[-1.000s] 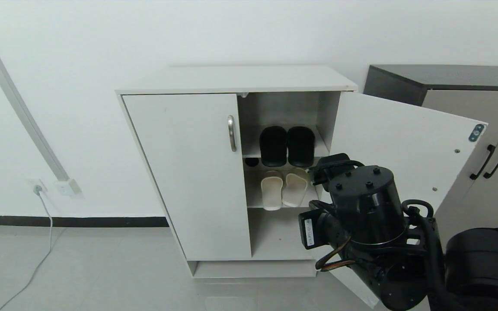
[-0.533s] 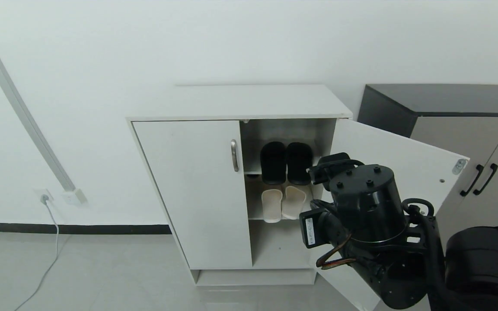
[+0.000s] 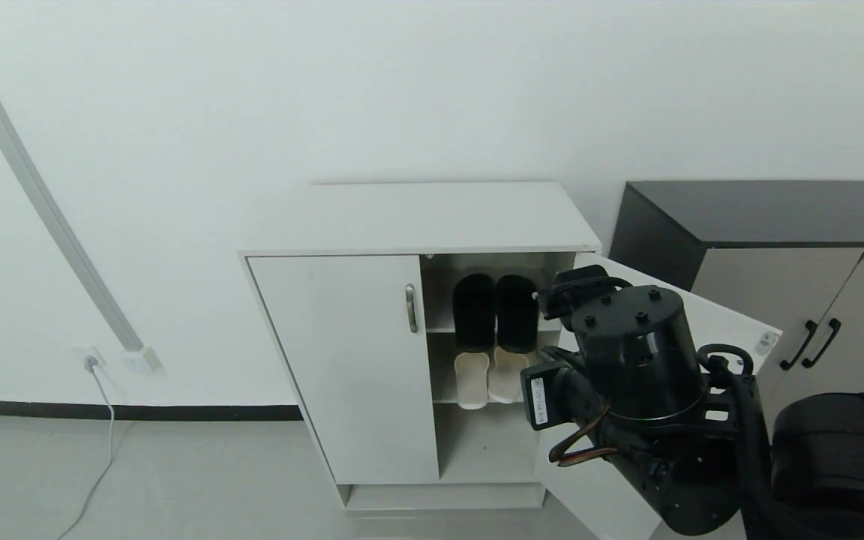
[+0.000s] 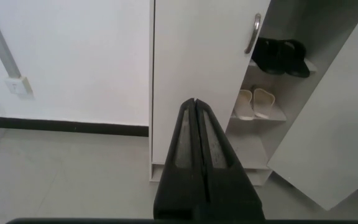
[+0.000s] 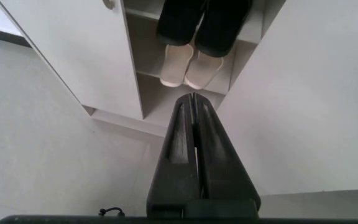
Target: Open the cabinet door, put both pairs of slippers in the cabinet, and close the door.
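Note:
The white cabinet (image 3: 417, 217) stands against the wall, its left door (image 3: 342, 360) shut and its right door (image 3: 728, 324) swung open. Black slippers (image 3: 496, 311) lie on the upper shelf and white slippers (image 3: 486, 375) on the shelf below. My right arm (image 3: 627, 367) hangs in front of the open door. In the right wrist view my right gripper (image 5: 193, 99) is shut and empty, short of the white slippers (image 5: 185, 68) and black slippers (image 5: 204, 22). My left gripper (image 4: 195, 106) is shut and empty too, well back from the cabinet, facing the shut door (image 4: 197, 56).
A dark grey cabinet (image 3: 777, 217) with black handles stands right behind the open door. A wall socket with a cable (image 3: 91, 364) and a slanted conduit (image 3: 42, 195) are at the left. Bare grey floor (image 3: 177, 480) lies before the cabinet.
The whole head view has shifted: the cabinet now looks smaller and lower in the picture, so the camera has risen. My right arm holds the same place in the picture.

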